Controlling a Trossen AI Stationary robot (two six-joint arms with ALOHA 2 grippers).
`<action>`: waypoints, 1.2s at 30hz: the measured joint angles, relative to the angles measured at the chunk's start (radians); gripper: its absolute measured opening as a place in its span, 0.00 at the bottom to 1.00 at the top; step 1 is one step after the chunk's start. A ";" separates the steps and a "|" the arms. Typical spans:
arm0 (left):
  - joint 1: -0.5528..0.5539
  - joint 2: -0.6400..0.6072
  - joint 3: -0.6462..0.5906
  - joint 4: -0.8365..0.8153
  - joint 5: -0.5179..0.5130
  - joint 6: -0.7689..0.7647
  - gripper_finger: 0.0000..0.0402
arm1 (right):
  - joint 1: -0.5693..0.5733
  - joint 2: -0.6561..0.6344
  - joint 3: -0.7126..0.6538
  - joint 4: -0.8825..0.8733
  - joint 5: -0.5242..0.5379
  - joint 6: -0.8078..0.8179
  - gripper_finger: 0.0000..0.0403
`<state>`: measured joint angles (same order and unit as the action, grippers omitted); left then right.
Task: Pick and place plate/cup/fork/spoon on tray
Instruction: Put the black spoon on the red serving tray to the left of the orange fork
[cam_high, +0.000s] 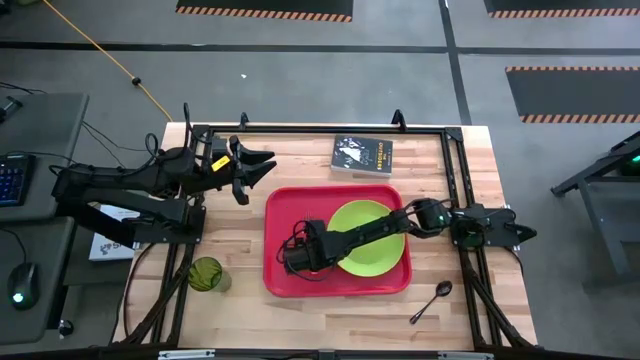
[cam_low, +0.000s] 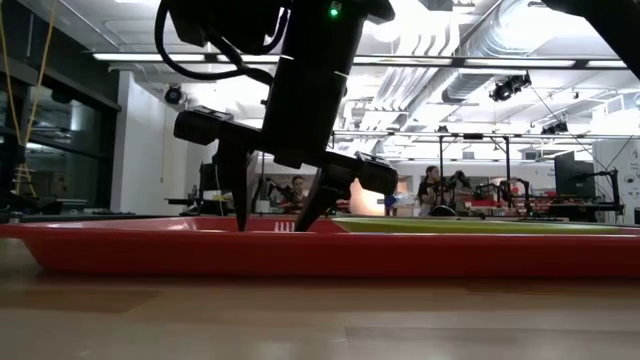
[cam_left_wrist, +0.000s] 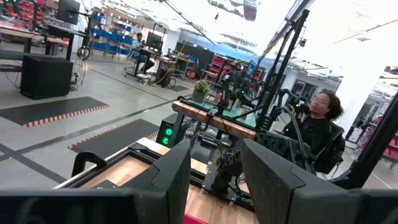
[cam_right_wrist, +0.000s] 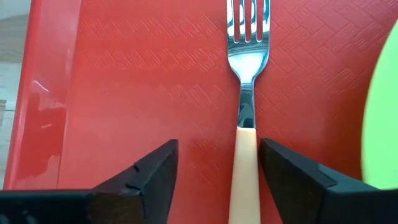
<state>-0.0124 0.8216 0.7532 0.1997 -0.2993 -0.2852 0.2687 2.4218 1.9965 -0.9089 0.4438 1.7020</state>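
The red tray (cam_high: 290, 205) lies mid-table with the lime-green plate (cam_high: 375, 225) on its right half. The fork (cam_right_wrist: 247, 74), with silver tines and a tan handle, lies flat on the tray floor left of the plate. My right gripper (cam_right_wrist: 217, 149) is open low over the tray's left part (cam_high: 293, 258). Its fingers stand on either side of the fork's handle, with a gap showing on both sides. The olive cup (cam_high: 207, 273) stands on the table left of the tray. The dark spoon (cam_high: 432, 300) lies on the table right of the tray. My left gripper (cam_high: 255, 165) is open and empty, raised at the far left.
A black book (cam_high: 362, 155) lies just beyond the tray's far edge. Black frame rails (cam_high: 455, 180) run along the table's far and side edges. Bare wood shows near the front edge (cam_high: 320, 320). People sit in the room beyond the table (cam_left_wrist: 320, 118).
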 joint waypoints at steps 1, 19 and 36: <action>0.000 0.000 0.000 0.000 0.000 0.000 0.33 | 0.000 0.000 0.000 0.000 -0.004 0.000 0.55; 0.000 0.000 0.000 -0.001 0.000 0.001 0.33 | 0.002 -0.029 0.000 -0.042 0.014 0.000 0.55; 0.000 0.000 0.000 0.000 0.000 0.025 0.33 | -0.006 -0.257 0.005 -0.142 0.067 -0.472 0.55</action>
<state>-0.0124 0.8217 0.7528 0.1993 -0.2993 -0.2600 0.2626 2.1651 2.0014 -1.0512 0.5105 1.2299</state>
